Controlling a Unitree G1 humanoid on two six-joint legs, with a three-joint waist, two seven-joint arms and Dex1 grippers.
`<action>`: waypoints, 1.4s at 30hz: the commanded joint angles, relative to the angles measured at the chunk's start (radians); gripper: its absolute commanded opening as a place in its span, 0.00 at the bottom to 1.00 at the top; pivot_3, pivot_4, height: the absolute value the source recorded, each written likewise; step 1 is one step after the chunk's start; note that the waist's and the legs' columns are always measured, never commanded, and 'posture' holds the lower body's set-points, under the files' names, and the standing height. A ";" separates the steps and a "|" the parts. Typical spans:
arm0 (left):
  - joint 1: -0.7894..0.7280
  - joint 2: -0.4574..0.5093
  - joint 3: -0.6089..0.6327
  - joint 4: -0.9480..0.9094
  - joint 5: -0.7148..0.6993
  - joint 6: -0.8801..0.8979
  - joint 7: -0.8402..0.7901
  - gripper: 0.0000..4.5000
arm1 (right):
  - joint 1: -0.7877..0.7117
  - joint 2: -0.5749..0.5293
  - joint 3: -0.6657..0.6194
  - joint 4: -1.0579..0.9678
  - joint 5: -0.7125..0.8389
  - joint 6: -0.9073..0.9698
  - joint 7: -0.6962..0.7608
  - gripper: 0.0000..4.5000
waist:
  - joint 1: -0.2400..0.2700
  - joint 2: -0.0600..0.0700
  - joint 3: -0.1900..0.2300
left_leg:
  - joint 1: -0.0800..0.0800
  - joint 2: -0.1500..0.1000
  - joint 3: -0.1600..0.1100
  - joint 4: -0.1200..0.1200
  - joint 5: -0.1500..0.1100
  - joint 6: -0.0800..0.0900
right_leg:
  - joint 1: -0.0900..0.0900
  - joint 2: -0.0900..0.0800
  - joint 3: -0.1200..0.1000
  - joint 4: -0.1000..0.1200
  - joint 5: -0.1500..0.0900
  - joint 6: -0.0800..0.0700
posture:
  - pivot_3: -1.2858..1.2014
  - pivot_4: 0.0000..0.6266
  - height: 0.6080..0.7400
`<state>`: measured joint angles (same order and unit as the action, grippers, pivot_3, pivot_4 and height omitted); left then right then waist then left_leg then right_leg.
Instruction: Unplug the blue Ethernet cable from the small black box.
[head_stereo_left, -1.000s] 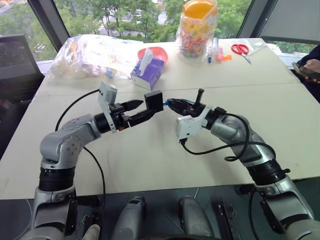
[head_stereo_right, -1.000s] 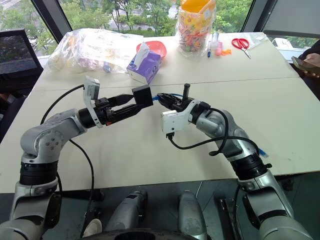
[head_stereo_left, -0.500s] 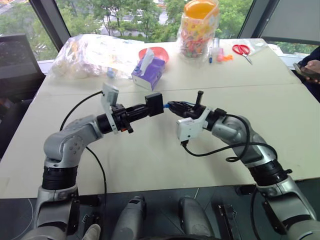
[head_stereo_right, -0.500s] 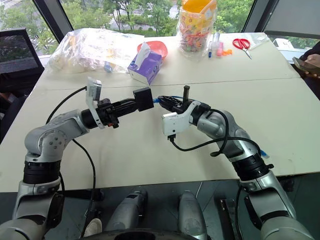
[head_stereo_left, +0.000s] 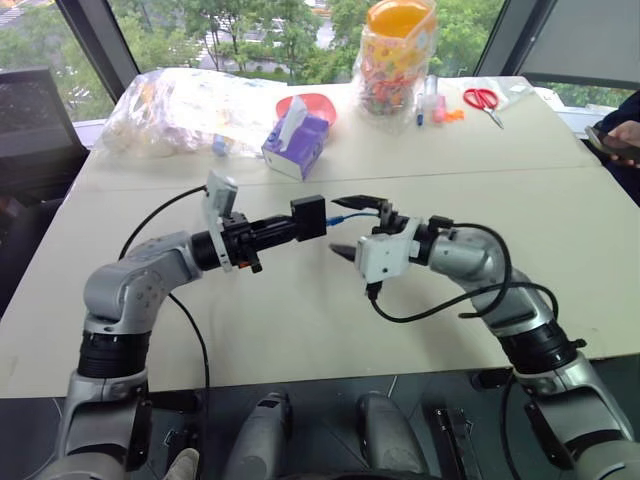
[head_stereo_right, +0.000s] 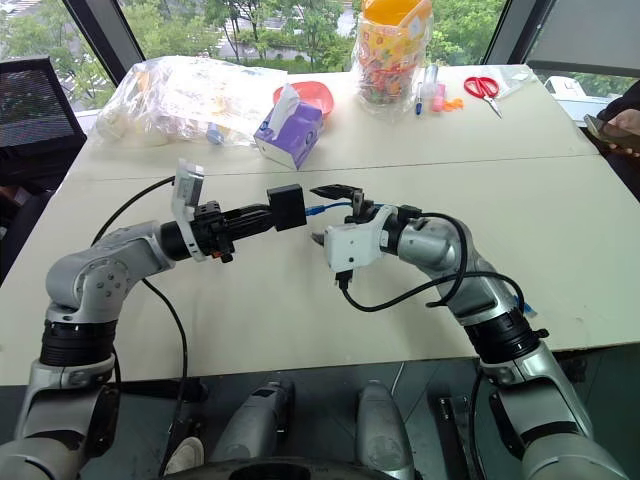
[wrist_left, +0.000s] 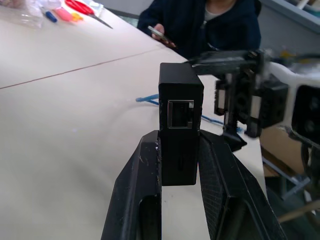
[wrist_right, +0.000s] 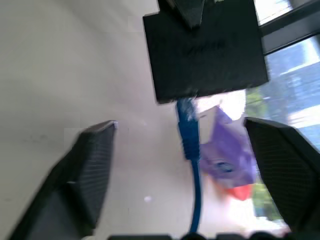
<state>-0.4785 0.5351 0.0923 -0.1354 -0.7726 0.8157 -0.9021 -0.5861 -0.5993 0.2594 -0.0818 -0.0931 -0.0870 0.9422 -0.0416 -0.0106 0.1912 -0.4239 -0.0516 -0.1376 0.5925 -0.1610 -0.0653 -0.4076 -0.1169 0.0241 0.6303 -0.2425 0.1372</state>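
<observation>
Evidently left claw (wrist_left: 180, 200) pinching small black box (wrist_left: 180, 125); right claw (wrist_right: 185, 175) spread around blue Ethernet cable (wrist_right: 189, 135), plug blurred.

No legible text; small black box (wrist_right: 204, 47) marking blurred, perhaps lettering.

Small black box, blue cable plugged in

The small black box (head_stereo_left: 309, 217), matte and square, hangs above the table's middle, an empty port on one face. The blue Ethernet cable (head_stereo_left: 341, 217) sits plugged into its right side, running rightward.
</observation>
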 joint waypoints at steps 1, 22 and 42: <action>-0.002 0.051 0.021 -0.018 -0.025 -0.021 -0.094 0.10 | -0.117 -0.027 -0.103 -0.009 0.281 0.282 0.172 0.93 | -0.002 0.000 0.000 | 0.000 0.000 0.000 0.000 0.000 0.000 | 0.000 0.000 0.000 0.000 0.000 0.000 | 0.52 0.24 0.91; -0.042 0.113 0.043 -0.016 -0.054 -0.040 -0.201 0.10 | -0.306 0.049 -0.142 0.137 0.696 1.017 0.298 0.77 | 0.000 0.000 0.001 | -0.004 0.000 0.000 -0.002 -0.001 0.000 | -0.004 -0.001 -0.002 -0.002 -0.001 -0.001 | 0.52 0.24 0.91; -0.053 0.105 0.040 -0.013 -0.061 -0.048 -0.188 0.10 | -0.312 0.079 -0.100 0.152 0.683 1.004 0.292 0.52 | 0.000 0.000 0.001 | -0.004 0.000 0.000 -0.002 0.000 0.000 | -0.004 -0.001 -0.002 -0.002 -0.001 0.000 | 0.52 0.24 0.91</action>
<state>-0.5120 0.6413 0.1037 -0.1226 -0.8168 0.7909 -1.0875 -0.8722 -0.5174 0.1680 0.0858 0.5815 0.9260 1.2239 -0.0417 -0.0107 0.1918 -0.4278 -0.0518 -0.1377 0.5908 -0.1615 -0.0653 -0.4115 -0.1180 0.0224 0.6283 -0.2432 0.1367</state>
